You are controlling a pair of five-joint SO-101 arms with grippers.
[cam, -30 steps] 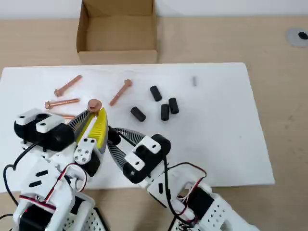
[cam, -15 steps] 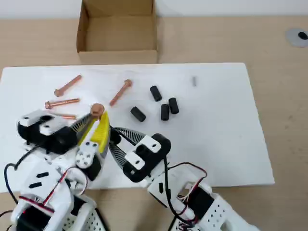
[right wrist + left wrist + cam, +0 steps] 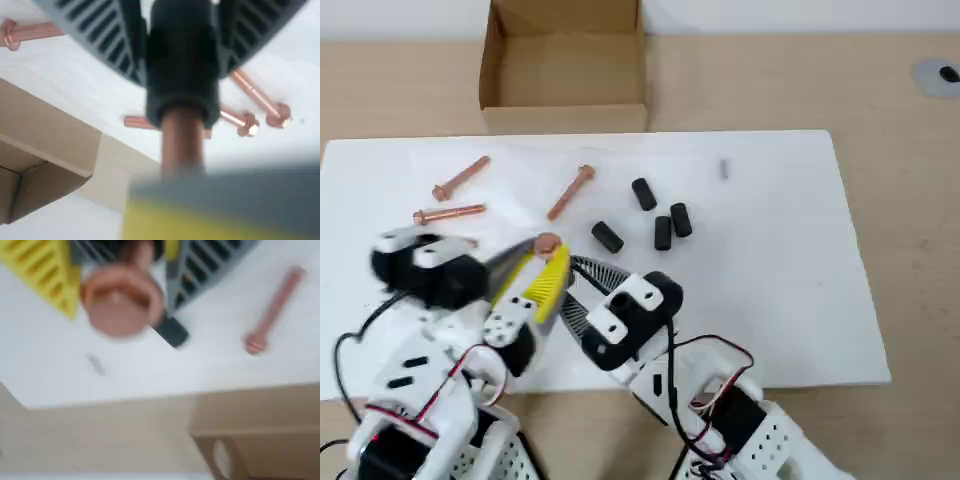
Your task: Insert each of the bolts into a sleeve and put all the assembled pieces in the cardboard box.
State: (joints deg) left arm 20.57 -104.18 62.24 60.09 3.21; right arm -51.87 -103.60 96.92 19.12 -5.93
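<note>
My left gripper [image 3: 536, 259], with one yellow finger [image 3: 547, 283], is shut on a copper bolt [image 3: 547, 244] near the front left of the white mat [image 3: 770, 300]. Right beside it, my right gripper [image 3: 182, 30] is shut on a black sleeve [image 3: 182, 60]. The bolt's shaft [image 3: 181, 142] runs into the sleeve's end. In the left wrist view the bolt's head [image 3: 121, 301] sits between the yellow and grey fingers. The cardboard box [image 3: 492, 60] stands open beyond the mat's far edge.
Four loose bolts [image 3: 460, 178] [image 3: 448, 214] [image 3: 571, 192] lie on the mat's left part. Several black sleeves [image 3: 643, 193] [image 3: 607, 236] [image 3: 663, 232] lie near the middle. A small grey piece [image 3: 724, 169] rests farther right.
Both grippers have shifted to the right, the left one also a little toward the front edge, keeping the bolt and the sleeve together between them.
</note>
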